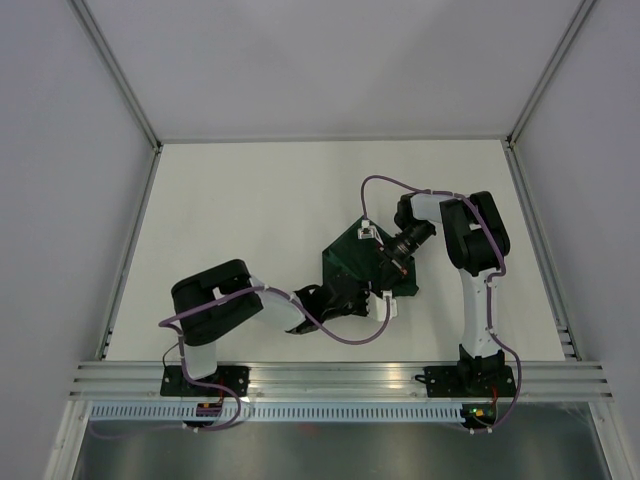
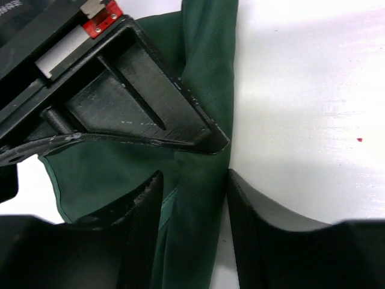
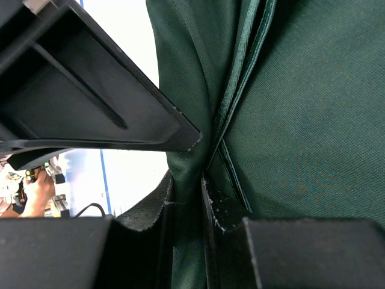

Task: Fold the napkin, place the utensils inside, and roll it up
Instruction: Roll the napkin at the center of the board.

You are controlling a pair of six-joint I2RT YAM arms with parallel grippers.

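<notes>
On the white table (image 1: 250, 220), left fingers (image 2: 139, 208) are closing around a napkin fold and right fingers (image 3: 219, 208) pinch another (the right pair narrower).

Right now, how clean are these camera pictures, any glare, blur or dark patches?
Top view: even light and sharp, though the napkin shows small and dark. Left wrist view: the table is washed out by glare on the right. Right wrist view: the napkin's weave is crisp on the right, while the background at lower left is blurred.
</notes>
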